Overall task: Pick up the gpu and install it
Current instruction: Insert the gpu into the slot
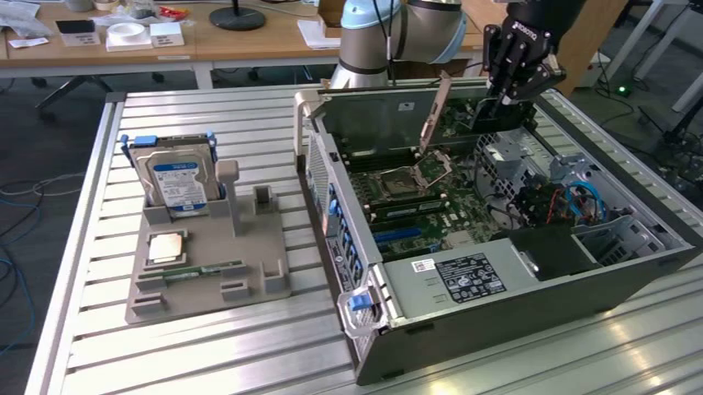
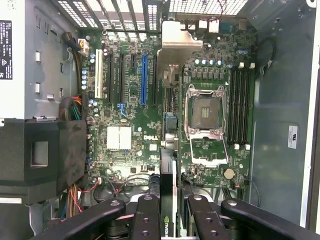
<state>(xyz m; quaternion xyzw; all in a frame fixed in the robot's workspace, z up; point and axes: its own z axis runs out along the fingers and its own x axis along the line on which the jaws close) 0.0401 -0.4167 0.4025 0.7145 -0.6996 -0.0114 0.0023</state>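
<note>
The gpu [image 1: 467, 115], a thin dark card with a metal bracket at one end, hangs upright over the open computer case [image 1: 528, 317]. My gripper [image 1: 508, 97] is shut on its upper edge. In the wrist view the gpu [image 2: 167, 187] appears edge-on between my black fingers [image 2: 147, 212], with the gripper [image 2: 170, 207] above the green motherboard [image 2: 130, 100]. The card's edge lies to one side of the long blue slot [image 2: 144, 80] and beside the open CPU socket [image 2: 205, 112]. It is apart from the board.
A grey holder [image 1: 209, 288] on the slatted metal table [image 1: 220, 354] carries a silver hard drive [image 1: 176, 185], a CPU chip [image 1: 165, 247] and a RAM stick [image 1: 203, 270]. Inside the case are a power supply [image 1: 456, 280], cable bundles [image 1: 577, 202] and a black shroud [image 2: 45, 155].
</note>
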